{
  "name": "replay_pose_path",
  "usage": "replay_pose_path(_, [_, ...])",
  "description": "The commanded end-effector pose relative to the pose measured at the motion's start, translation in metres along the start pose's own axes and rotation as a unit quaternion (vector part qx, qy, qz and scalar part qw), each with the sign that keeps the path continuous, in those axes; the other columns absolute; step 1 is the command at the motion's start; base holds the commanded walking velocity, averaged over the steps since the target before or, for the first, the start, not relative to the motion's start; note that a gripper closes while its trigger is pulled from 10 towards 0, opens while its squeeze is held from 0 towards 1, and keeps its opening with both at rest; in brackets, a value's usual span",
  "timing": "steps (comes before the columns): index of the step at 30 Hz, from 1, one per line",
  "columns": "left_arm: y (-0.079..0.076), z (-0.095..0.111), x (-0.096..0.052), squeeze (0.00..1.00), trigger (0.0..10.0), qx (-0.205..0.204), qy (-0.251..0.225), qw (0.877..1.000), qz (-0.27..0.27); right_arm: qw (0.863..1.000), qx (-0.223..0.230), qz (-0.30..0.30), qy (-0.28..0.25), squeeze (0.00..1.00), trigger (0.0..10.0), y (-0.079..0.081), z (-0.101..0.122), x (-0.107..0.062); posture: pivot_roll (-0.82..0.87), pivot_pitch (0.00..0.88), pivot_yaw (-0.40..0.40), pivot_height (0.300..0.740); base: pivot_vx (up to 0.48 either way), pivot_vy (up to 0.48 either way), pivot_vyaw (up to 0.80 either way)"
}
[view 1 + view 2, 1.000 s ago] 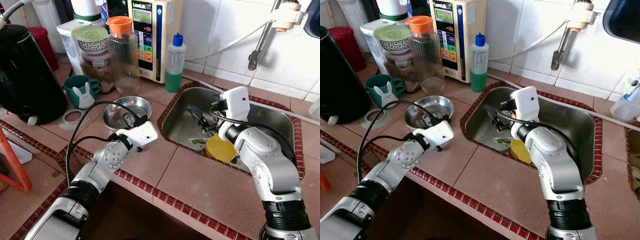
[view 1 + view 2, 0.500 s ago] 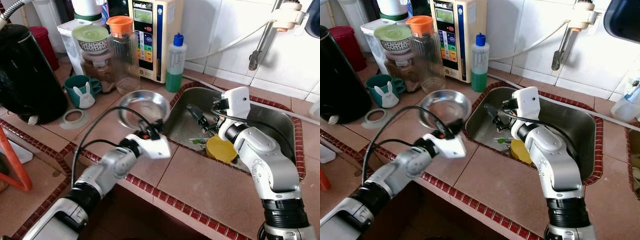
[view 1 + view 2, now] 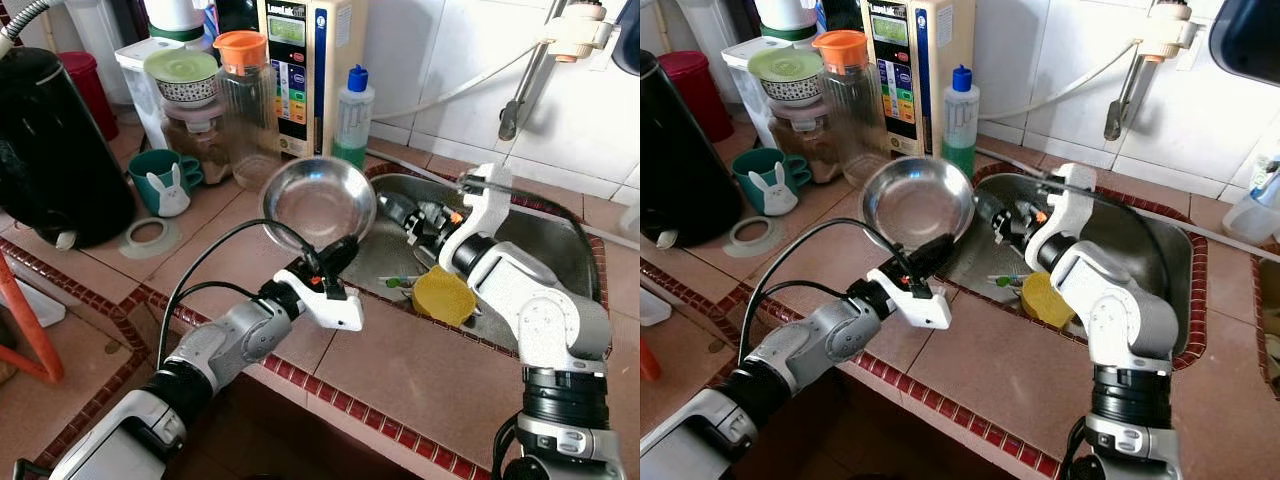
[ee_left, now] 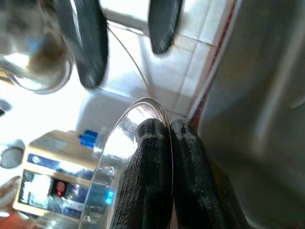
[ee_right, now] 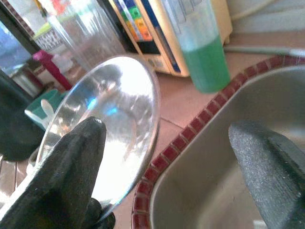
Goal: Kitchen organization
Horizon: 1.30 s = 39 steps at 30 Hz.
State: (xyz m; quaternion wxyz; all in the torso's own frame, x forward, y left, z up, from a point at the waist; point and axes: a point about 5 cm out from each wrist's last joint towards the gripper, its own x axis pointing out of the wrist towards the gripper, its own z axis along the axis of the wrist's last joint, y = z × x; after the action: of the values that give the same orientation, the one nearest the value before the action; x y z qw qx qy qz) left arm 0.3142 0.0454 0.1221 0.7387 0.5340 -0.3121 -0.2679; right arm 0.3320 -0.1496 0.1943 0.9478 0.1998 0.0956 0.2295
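A shiny steel bowl (image 3: 318, 200) hangs tilted in the air over the left rim of the steel sink (image 3: 545, 235). My left gripper (image 3: 335, 255) is shut on the bowl's lower rim, and the left wrist view shows both fingers (image 4: 152, 162) pinching the bowl's edge (image 4: 143, 107). Over the sink, my right gripper (image 3: 408, 216) stands open just right of the bowl. Its wrist view has the bowl (image 5: 109, 119) ahead of the spread fingers (image 5: 71, 171). A yellow round thing (image 3: 442, 295) and some green bits (image 3: 400, 283) lie in the sink.
Along the back of the tiled counter stand a green soap bottle (image 3: 350, 125), a water machine (image 3: 305, 70), an orange-lidded jar (image 3: 245, 100), a bunny mug (image 3: 160, 180) and a black kettle (image 3: 50, 150). A tape ring (image 3: 147, 237) lies on the counter. The tap (image 3: 525, 80) hangs over the sink.
My left gripper has lifted the bowl off the counter and carried it right toward the sink. The right gripper has turned toward the bowl.
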Motion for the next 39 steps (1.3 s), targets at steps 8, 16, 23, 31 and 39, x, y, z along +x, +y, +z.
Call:
replay_pose_path(8, [0.001,0.014,0.015,0.0,0.0,0.004,-0.032,0.999,0.011,0.998,-0.043,0.034,0.033,0.0,10.0,0.016,0.008,0.022,0.08,0.0,-0.002,0.74,0.0,0.0,0.0])
replay_pose_path(16, [0.002,0.016,0.018,0.0,0.0,0.003,-0.034,0.999,0.015,0.987,-0.148,-0.022,0.063,0.0,10.0,0.007,0.008,0.031,0.08,0.002,-0.001,0.74,0.0,0.0,0.0])
replay_pose_path(23, [0.001,0.015,0.017,0.0,1.7,-0.005,-0.032,0.999,0.02,0.982,-0.171,-0.073,0.02,0.0,0.0,-0.001,0.024,0.039,0.08,0.003,0.002,0.74,0.0,0.0,0.0])
replay_pose_path(31, [0.001,0.015,0.017,0.0,1.9,-0.005,-0.032,0.999,0.019,0.982,-0.172,-0.073,0.009,0.0,0.0,0.002,0.029,0.042,0.08,0.003,0.002,0.74,0.0,0.0,0.0])
replay_pose_path(39, [0.0,0.015,0.016,0.0,2.7,-0.004,-0.031,0.999,0.018,0.983,-0.17,-0.071,0.009,0.0,0.0,0.0,0.028,0.044,0.08,0.005,0.003,0.74,0.0,0.0,0.0])
